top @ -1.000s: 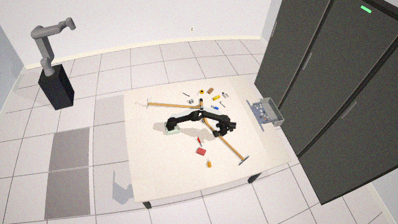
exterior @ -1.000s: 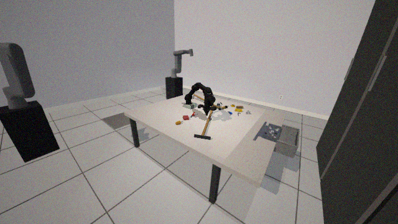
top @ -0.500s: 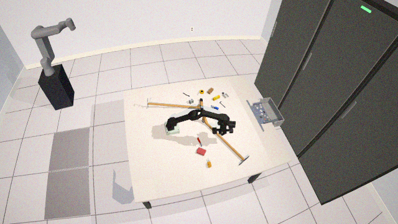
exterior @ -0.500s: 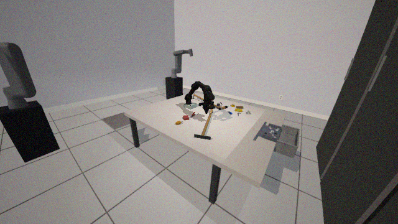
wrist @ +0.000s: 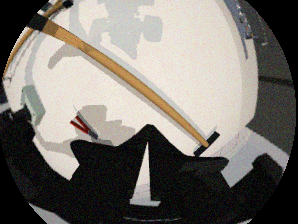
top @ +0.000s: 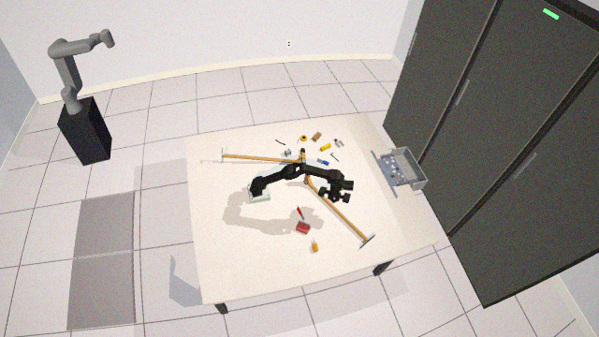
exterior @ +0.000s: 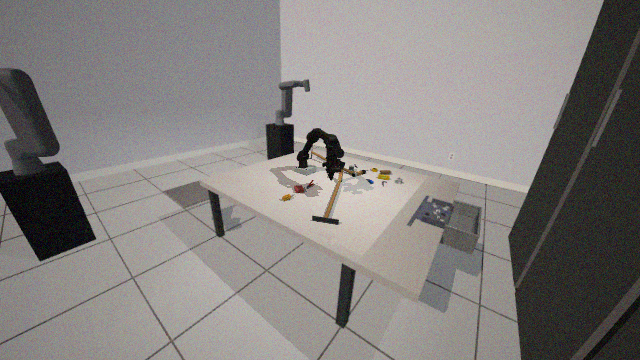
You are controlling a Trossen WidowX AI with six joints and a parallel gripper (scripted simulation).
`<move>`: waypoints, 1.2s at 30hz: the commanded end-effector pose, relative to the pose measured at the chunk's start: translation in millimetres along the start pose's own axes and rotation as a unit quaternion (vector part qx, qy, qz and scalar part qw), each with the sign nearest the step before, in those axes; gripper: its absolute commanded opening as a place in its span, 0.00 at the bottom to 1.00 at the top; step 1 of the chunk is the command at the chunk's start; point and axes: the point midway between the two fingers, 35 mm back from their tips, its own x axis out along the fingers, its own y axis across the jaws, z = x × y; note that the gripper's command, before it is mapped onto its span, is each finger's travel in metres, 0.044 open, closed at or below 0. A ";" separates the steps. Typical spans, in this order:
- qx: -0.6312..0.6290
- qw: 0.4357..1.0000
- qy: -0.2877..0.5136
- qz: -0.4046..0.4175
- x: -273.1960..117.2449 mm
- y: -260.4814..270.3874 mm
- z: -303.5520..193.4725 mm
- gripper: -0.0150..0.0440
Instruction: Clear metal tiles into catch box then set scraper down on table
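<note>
A long wooden-handled tool with a wide dark blade [top: 343, 215] [exterior: 334, 197] [wrist: 135, 85] lies on the table, blade towards the front right. A second wooden-handled tool [top: 257, 158] with a thin crosswise head lies towards the left; which one is the scraper I cannot tell for certain. My gripper [top: 334, 198] [exterior: 330, 177] [wrist: 149, 127] is shut and empty, above the table near the first handle. Several small tiles [top: 393, 166] [exterior: 438, 210] are scattered on the blue-grey bench plate [top: 389, 183] [exterior: 414, 215]. The grey catch box [top: 416, 183] [exterior: 462, 235] adjoins its far end.
Red-handled tool [top: 299, 212] [wrist: 80, 126], red block [top: 303, 227] [exterior: 299, 189] and orange item [top: 314, 246] [exterior: 286, 198] lie on the front side. Yellow block [top: 326, 147] [exterior: 383, 177], brown block [top: 316, 137], blue item [top: 323, 162] and other small tools lie at the back. Dark cabinets stand beyond the box.
</note>
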 end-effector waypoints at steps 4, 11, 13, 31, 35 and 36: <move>0.085 0.996 0.000 -0.002 -5.0 2.6 -2.2 0.25; 0.173 0.985 -0.002 -0.007 -12.7 4.6 -4.2 0.25; 0.198 0.980 -0.003 -0.009 -14.9 5.2 -4.7 0.25; 0.415 0.910 -0.012 -0.020 -33.9 11.2 -10.0 0.25; 0.460 0.887 -0.015 -0.022 -38.1 12.7 -11.1 0.25; 0.472 0.881 -0.015 -0.022 -39.1 13.1 -11.4 0.25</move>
